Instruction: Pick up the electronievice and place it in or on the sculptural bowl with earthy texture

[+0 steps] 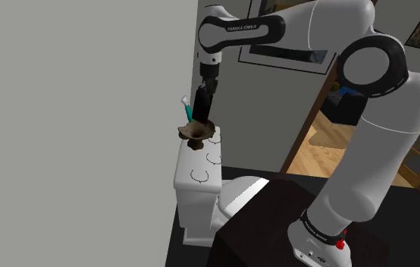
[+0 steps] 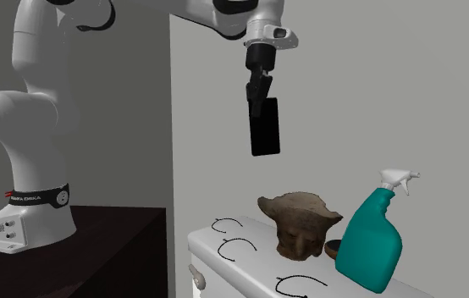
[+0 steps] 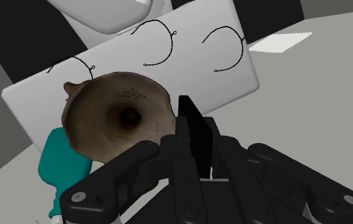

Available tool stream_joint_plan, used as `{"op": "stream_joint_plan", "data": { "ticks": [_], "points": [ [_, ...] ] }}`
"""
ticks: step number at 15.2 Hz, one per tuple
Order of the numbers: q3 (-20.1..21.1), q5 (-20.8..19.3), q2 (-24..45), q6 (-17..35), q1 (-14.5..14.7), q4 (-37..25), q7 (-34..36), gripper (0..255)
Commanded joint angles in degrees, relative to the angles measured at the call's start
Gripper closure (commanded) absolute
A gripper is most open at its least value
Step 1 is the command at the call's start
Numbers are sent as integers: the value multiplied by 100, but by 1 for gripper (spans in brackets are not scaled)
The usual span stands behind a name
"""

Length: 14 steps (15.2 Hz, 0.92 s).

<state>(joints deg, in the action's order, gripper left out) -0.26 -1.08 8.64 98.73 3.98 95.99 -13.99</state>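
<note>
Second exterior view: gripper fingers are clamped on the top end of a flat black phone. Phone hangs upright in the air, above and slightly left of the rough brown bowl. Bowl stands on white toilet tank lid, teal spray bottle just right of it.

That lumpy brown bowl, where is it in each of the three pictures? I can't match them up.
Shoulder view: the brown bowl sits near the centre, on the white tank lid.
Second exterior view: the bowl is lower right of centre, below the gripper clasping the black device.
Wrist view: the bowl lies just beyond the gripper, its hollow facing the camera.
Shared landmark: the teal spray bottle beside the bowl.
</note>
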Motion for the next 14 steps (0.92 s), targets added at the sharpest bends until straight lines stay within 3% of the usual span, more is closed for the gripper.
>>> {"op": "stream_joint_plan", "data": {
  "ticks": [1, 8, 14],
  "points": [
    [-86, -4, 307, -190, -115, -500, -206, 255],
    [-264, 51, 1760, -1146, -472, -2921, -737, 255],
    [-261, 46, 1667, -631, -466, -2313, -724, 255]
  ]
}}
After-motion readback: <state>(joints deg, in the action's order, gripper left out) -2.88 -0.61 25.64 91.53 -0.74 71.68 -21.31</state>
